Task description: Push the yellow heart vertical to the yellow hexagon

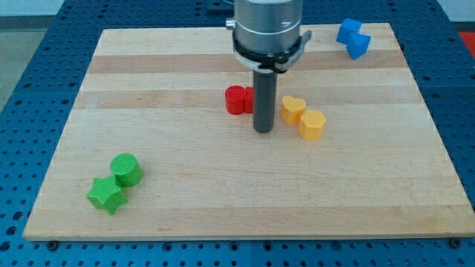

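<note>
Our tip (263,130) sits on the board (223,200) between the red block (237,99) and yellow heart (292,109), just left of the heart. No pincer fitted, nothing held. Hexagon (312,124) touches the heart's lower right, so they're diagonal, not yet vertical.

Bright, even overhead light; soft short shadows, sharp focus, no glare.

Upright dark rod, my tip (263,130) on board (mid-view)
</note>
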Controlling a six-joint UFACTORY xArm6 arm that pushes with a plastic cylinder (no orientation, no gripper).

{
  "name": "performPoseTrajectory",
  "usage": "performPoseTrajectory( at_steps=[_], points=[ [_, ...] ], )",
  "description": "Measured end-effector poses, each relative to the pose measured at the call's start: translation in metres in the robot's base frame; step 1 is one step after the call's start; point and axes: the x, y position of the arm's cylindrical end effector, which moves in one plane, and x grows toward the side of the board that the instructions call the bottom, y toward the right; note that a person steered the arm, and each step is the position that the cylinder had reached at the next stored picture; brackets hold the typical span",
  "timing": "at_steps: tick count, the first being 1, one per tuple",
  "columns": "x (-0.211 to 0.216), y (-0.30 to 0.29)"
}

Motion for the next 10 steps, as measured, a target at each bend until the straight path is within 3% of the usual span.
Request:
performPoseTrajectory(
  at_steps=[3,10],
  points=[
    [-0.020,0.055],
    [-0.103,0.042]
  ],
)
